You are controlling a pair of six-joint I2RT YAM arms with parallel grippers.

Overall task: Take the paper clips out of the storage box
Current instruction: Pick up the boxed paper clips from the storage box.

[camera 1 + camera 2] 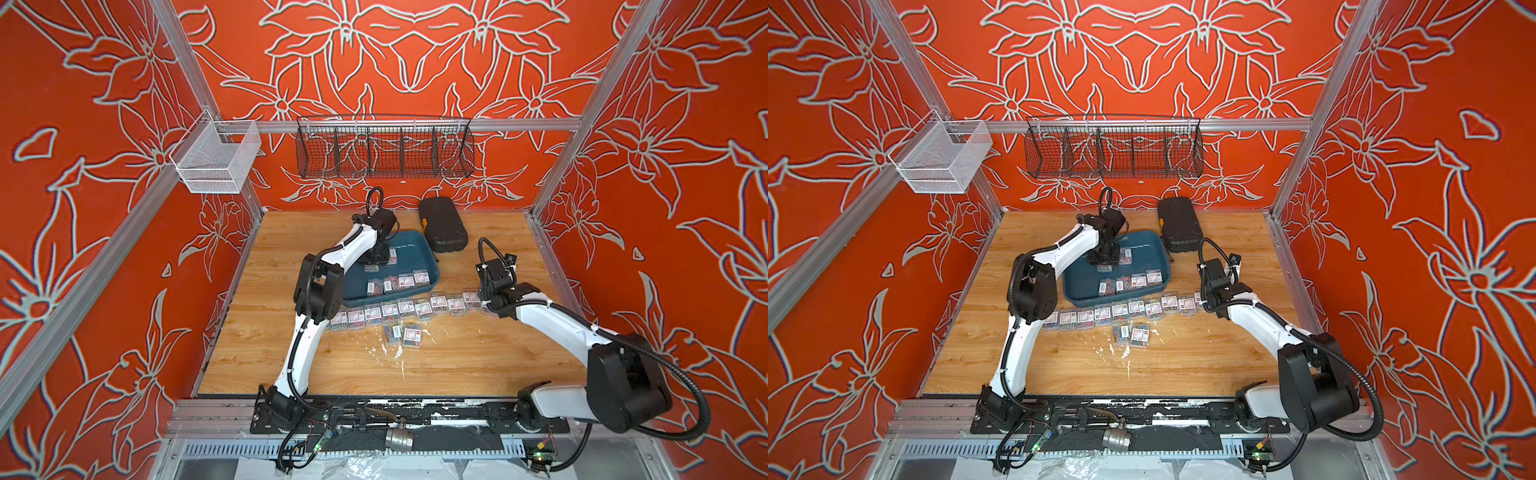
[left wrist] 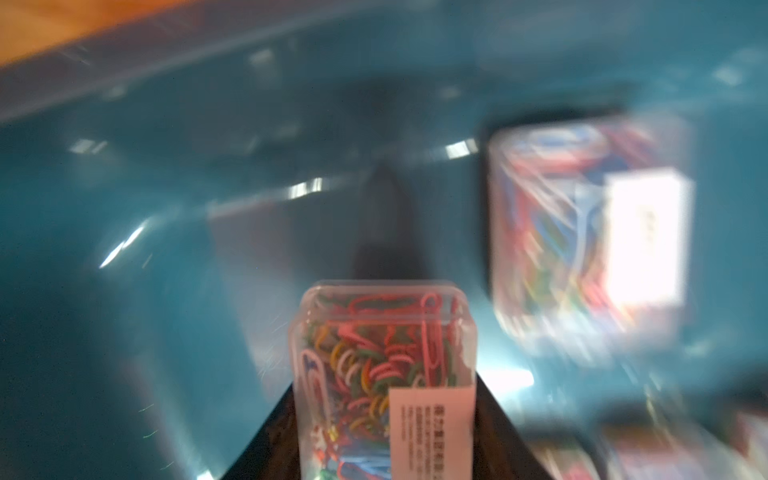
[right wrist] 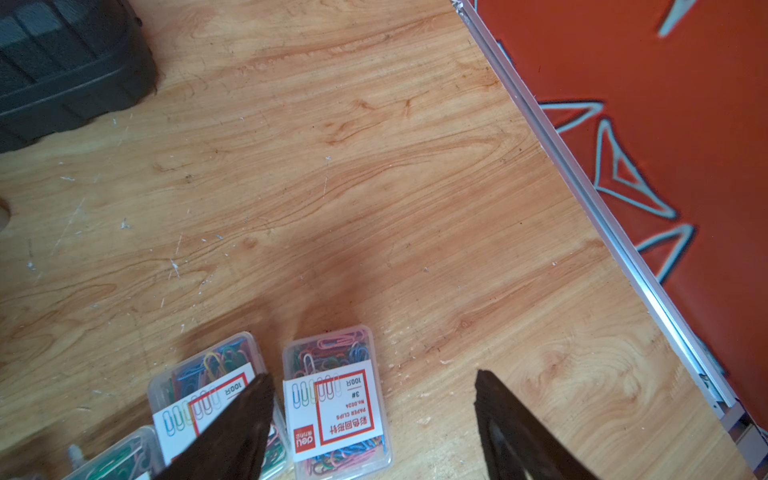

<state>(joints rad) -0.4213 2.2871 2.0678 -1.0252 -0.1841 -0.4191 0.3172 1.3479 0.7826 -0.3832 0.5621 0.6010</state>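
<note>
The teal storage box (image 1: 415,249) (image 1: 1148,249) sits mid-table. My left gripper (image 1: 376,259) (image 1: 1106,257) reaches into its far side. The left wrist view shows that gripper (image 2: 382,386) shut on a clear box of paper clips (image 2: 374,345), held upright between the black fingers (image 2: 494,419) over the teal floor (image 2: 124,332). Another box (image 2: 582,232) lies beside it, blurred. Several boxes (image 1: 399,282) line the tray's near wall. More stand in a row on the table (image 1: 399,309). My right gripper (image 1: 490,297) (image 3: 372,374) hangs open over that row's right end, above a labelled box (image 3: 336,399).
A black hard case (image 1: 442,224) (image 3: 62,62) lies behind the tray to its right. A black wire basket (image 1: 384,151) and a white mesh basket (image 1: 216,160) hang on the frame. Two boxes (image 1: 403,334) lie in front of the row. The aluminium side rail (image 3: 582,187) runs close to my right gripper.
</note>
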